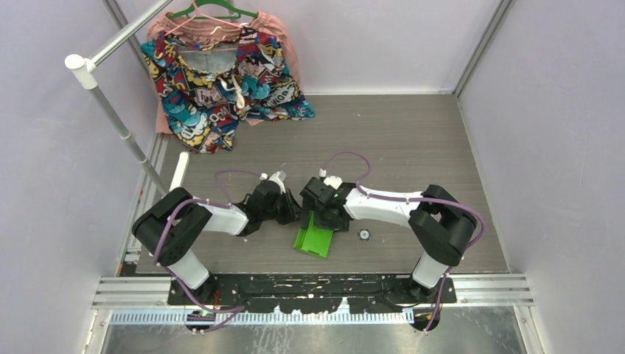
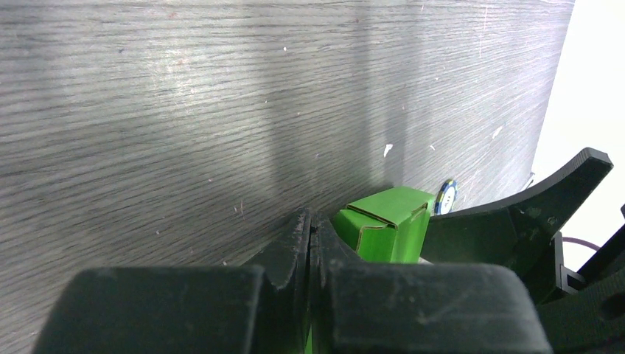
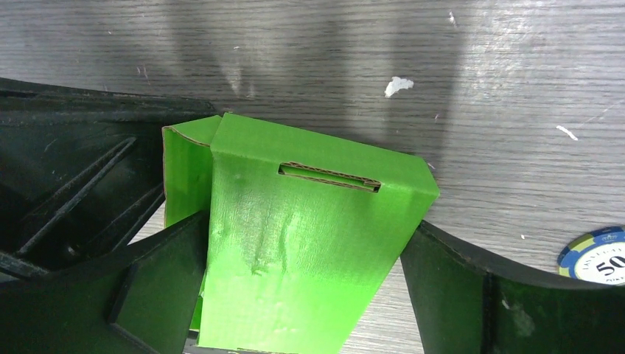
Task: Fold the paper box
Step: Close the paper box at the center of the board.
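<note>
left gripper [image 2: 311, 225], right gripper [image 3: 306, 228] flanking paper box [image 1: 313, 237], poker chip [image 1: 363, 234] near, far tabletop [image 1: 413, 140] open

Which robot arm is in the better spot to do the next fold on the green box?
Right, probably. The right end effector is wide open, one finger each side of the paper box, ready to squeeze. The left end effector is shut beside it, holding nothing.

Hanging from a green hanger [image 1: 243, 11] on a metal rail [image 1: 125, 34]: comic-print garment [image 1: 221, 85]. Lying on grey wood-grain table [image 1: 413, 140]: blue-rimmed poker chip [image 1: 363, 234].
</note>
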### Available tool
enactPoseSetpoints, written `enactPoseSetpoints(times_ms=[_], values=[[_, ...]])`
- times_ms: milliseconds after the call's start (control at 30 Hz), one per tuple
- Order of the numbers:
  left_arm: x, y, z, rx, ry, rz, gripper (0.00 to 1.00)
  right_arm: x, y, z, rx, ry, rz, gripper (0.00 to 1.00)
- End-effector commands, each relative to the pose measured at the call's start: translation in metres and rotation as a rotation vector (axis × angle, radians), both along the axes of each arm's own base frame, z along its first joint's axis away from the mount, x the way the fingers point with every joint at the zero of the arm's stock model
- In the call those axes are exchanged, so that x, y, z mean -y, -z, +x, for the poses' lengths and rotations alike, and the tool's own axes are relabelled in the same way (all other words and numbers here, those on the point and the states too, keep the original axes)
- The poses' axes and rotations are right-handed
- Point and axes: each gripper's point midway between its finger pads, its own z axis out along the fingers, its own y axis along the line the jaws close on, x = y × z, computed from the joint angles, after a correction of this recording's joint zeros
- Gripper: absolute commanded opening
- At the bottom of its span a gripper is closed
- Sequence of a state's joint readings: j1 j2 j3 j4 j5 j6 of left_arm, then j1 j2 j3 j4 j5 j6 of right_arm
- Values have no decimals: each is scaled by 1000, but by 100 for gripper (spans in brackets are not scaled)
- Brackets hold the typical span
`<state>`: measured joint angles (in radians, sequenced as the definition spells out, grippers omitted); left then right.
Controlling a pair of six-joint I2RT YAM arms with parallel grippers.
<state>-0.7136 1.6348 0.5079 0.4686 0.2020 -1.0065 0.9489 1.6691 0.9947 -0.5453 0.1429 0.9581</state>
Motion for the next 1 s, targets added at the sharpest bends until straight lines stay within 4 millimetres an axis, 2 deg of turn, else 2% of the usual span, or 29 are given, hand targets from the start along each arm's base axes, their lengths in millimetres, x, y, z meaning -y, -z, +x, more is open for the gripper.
enactPoseSetpoints(times_ms=[0, 100, 200, 267, 333, 400, 467, 533, 600, 800, 967], values=[[-48, 73, -61, -218, 53, 267, 0, -33, -35, 13, 101, -4, 142, 100], [-47, 73, -61, -216, 54, 260, 0, -43, -36, 9, 56, -3, 225, 100], [-48, 73, -61, -218, 54, 260, 0, -30, -35, 10, 58, 17, 125, 100], [-48, 73, -62, -216, 53, 259, 0, -34, -47, 9, 77, 13, 149, 100], [-48, 72, -62, -213, 54, 260, 0, -28, -54, 11, 93, 29, 130, 100], [-48, 73, -62, -213, 55, 260, 0, -30, -74, 13, 126, 20, 155, 100], [-48, 73, -62, -215, 57, 258, 0, -31, -84, 17, 147, 20, 159, 100], [-47, 73, -62, -214, 58, 256, 0, -29, -83, 17, 138, 21, 132, 100], [-48, 73, -62, -213, 58, 257, 0, -37, -85, 19, 142, 32, 178, 100], [-51, 72, -63, -209, 54, 260, 0, -37, -64, 21, 108, 45, 114, 100], [-52, 73, -63, -211, 52, 266, 0, -40, -57, 27, 122, 64, 127, 100]])
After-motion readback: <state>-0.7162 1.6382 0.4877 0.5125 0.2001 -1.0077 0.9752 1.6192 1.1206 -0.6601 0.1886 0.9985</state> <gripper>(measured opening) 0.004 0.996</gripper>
